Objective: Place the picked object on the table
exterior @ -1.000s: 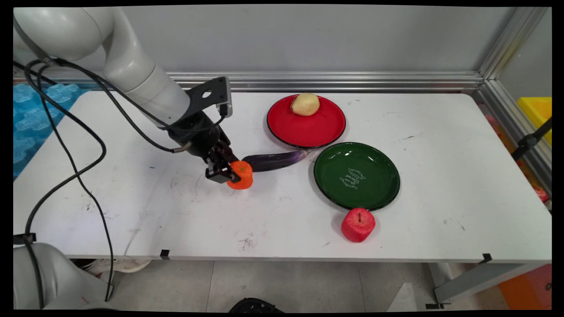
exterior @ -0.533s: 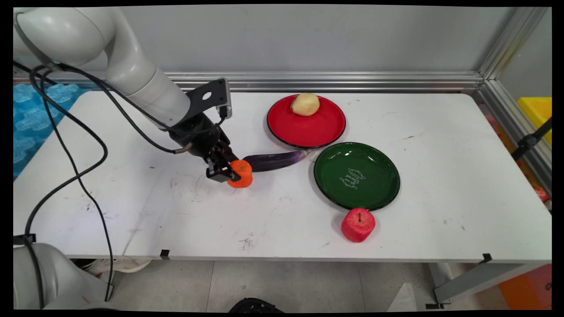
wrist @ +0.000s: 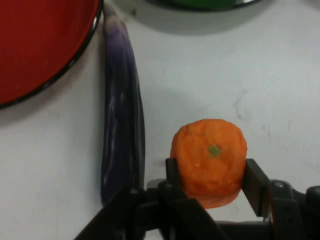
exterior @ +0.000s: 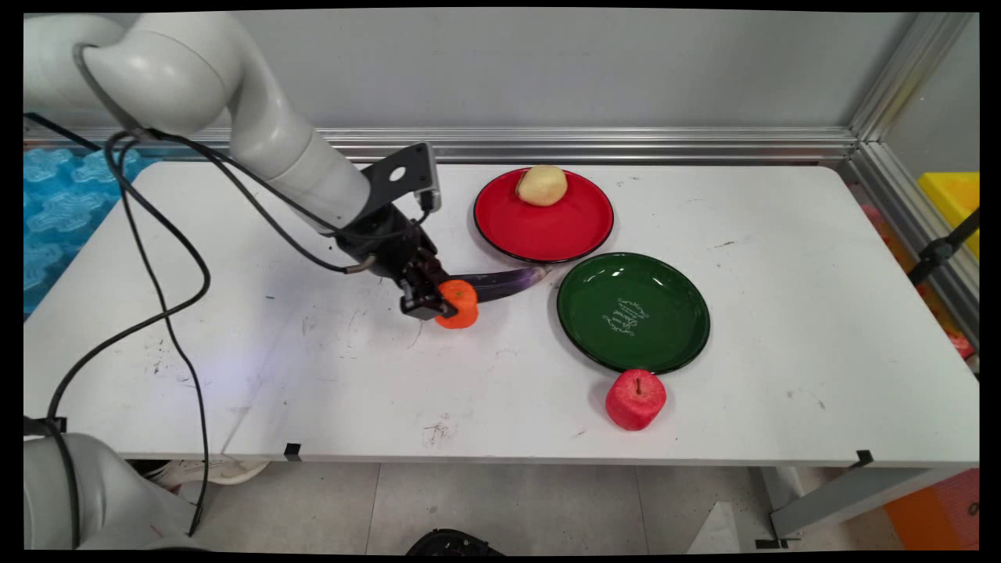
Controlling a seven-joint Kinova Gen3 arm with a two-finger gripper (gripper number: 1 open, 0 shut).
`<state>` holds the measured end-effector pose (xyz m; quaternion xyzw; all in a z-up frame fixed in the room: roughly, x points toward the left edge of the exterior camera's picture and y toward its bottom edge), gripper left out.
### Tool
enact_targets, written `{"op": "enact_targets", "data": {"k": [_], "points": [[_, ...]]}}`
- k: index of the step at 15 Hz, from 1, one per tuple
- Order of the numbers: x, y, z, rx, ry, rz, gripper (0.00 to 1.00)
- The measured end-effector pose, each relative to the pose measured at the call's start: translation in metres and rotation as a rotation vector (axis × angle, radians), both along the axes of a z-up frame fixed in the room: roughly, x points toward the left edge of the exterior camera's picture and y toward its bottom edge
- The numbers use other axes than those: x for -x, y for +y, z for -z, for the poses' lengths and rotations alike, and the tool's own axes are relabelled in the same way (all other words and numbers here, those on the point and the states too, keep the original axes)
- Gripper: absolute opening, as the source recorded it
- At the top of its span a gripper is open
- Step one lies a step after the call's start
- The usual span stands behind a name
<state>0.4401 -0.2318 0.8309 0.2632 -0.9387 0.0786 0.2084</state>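
My gripper (exterior: 439,301) (wrist: 210,180) is shut on an orange fruit (exterior: 458,303) (wrist: 210,160), held just above the white table (exterior: 313,375). In the hand view the two fingers (wrist: 174,175) press the orange's sides, its small green stem spot facing the camera. A purple eggplant (exterior: 500,283) (wrist: 122,130) lies on the table right behind the orange, its tip near the red plate (exterior: 547,231) (wrist: 35,45). A green plate (exterior: 672,344) (wrist: 200,4) sits to the right of the eggplant.
A yellowish potato (exterior: 541,185) rests at the back of the red plate. A red apple (exterior: 635,399) stands just in front of the green plate. Black cables (exterior: 156,313) hang over the table's left side. A metal rail (exterior: 626,145) runs along the back.
The gripper has carried the orange to the right, so it now hangs in front of the eggplant's left part. Plates, potato and apple have not moved.
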Motion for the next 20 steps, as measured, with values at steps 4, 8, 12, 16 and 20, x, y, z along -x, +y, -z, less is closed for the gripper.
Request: {"op": "enact_targets", "data": {"k": [4,8,12,16,20], "points": [[0.012,-0.009,0.011,0.005,0.023,-0.005,0.00],[0.020,-0.018,0.023,0.006,0.037,-0.012,0.00],[0.026,-0.024,0.033,0.003,0.045,-0.020,0.00],[0.029,-0.027,0.040,-0.009,0.045,-0.024,0.00],[0.032,-0.030,0.046,-0.016,0.045,-0.027,0.00]]}}
